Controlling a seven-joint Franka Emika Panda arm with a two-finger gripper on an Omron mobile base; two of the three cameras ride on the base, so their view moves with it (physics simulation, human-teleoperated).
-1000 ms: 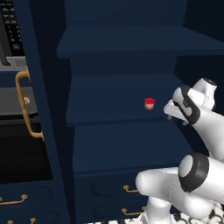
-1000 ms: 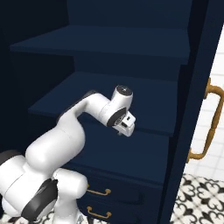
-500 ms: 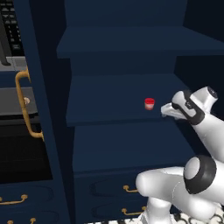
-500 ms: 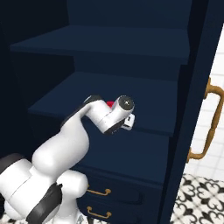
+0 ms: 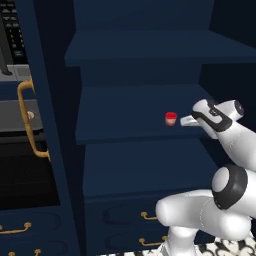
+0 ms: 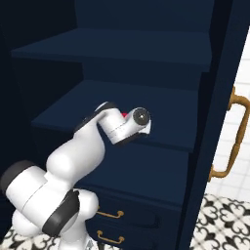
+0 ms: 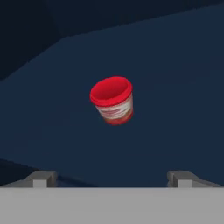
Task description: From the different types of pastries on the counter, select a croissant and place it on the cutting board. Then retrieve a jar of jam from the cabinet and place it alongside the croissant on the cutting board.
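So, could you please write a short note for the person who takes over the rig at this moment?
Gripper: open and empty, fingers spread wide in the hand view, level with the cabinet's middle shelf and pointed at the jar.
Jar of jam: stands upright on that shelf, just ahead of the fingertips, not touched.
Done: cabinet door is open and the arm has reached in. The croissant step cannot be judged from these views.
Left: close on the jar, lift it out and place it on the cutting board beside the croissant.
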